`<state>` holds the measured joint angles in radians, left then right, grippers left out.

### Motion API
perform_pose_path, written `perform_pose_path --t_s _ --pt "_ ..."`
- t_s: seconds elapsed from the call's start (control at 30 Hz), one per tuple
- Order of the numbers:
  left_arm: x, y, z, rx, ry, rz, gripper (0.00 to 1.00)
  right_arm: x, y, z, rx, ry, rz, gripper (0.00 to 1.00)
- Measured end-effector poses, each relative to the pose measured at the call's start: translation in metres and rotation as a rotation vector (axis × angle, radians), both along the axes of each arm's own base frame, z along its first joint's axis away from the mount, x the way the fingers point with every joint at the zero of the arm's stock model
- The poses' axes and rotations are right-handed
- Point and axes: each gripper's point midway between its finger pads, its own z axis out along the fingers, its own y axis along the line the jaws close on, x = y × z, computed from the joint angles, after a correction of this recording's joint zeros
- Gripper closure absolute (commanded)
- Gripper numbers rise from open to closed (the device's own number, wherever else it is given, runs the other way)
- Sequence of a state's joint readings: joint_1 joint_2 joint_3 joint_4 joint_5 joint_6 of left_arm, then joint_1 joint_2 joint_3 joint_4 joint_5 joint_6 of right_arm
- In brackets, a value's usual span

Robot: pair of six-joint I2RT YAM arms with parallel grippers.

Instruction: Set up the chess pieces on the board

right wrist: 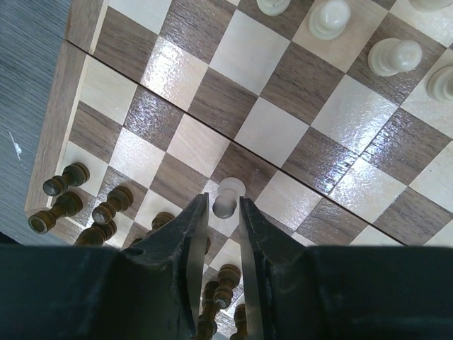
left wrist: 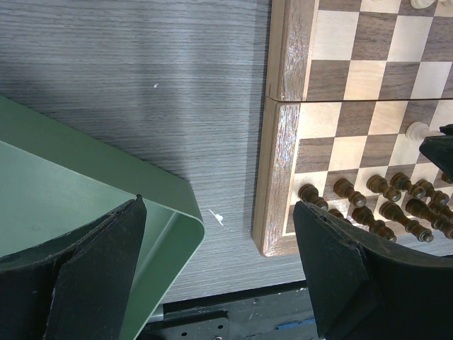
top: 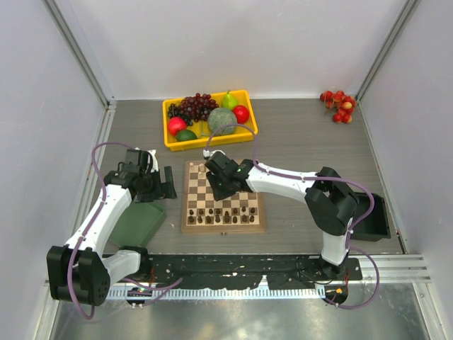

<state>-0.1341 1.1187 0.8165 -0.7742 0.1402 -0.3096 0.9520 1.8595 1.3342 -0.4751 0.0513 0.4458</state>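
Note:
The board point(top: 185, 205) lies in the middle of the table. Dark chess pieces point(top: 223, 214) fill its two near rows, and a pale piece point(top: 202, 168) stands at its far left corner. In the right wrist view, a pale pawn point(right wrist: 230, 185) stands on a light square just in front of the dark pieces point(right wrist: 64, 198). My right gripper point(right wrist: 223, 200) straddles the pawn's head, its jaws narrow with a thin gap on each side. Several pale pieces point(right wrist: 329, 18) stand along the far side. My left gripper point(left wrist: 218, 202) hangs wide open and holds nothing, between the green tray point(left wrist: 85, 184) and the board's near left corner point(left wrist: 272, 177).
A yellow tray point(top: 170, 142) of fruit sits just behind the board. A cluster of red fruit point(top: 338, 105) lies at the far right. A black box point(top: 375, 219) stands at the right edge. The green tray point(top: 141, 223) lies left of the board. Grey walls close in both sides.

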Motion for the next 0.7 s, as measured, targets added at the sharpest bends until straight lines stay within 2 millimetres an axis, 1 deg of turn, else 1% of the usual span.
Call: perform_pose_path --t_s 0.07,0.17,0.3,0.37,0.43,0.57,0.67,0.7 --pt "0.0 0.0 0.0 0.0 0.0 0.0 0.08 0.0 -0.001 0.0 -0.004 0.001 0.001 0.8" --pt "0.0 0.0 0.0 0.0 0.0 0.0 0.08 0.0 -0.001 0.0 -0.005 -0.001 0.001 0.84" --pt "0.0 0.0 0.0 0.0 0.0 0.0 0.08 0.002 0.001 0.004 -0.001 -0.006 0.003 0.84" --pt "0.0 0.0 0.0 0.0 0.0 0.0 0.08 0.004 0.004 0.01 0.007 -0.014 0.004 0.84" --pt "0.0 0.0 0.0 0.0 0.0 0.0 0.08 0.01 0.012 0.021 0.026 -0.033 0.006 0.83" --pt "0.0 0.0 0.0 0.0 0.0 0.0 0.08 0.028 0.034 0.046 0.082 -0.087 0.016 0.83" --pt "0.0 0.0 0.0 0.0 0.0 0.0 0.08 0.04 0.05 0.057 0.114 -0.117 0.021 0.82" --pt "0.0 0.0 0.0 0.0 0.0 0.0 0.08 0.042 0.053 0.058 0.117 -0.121 0.023 0.82"
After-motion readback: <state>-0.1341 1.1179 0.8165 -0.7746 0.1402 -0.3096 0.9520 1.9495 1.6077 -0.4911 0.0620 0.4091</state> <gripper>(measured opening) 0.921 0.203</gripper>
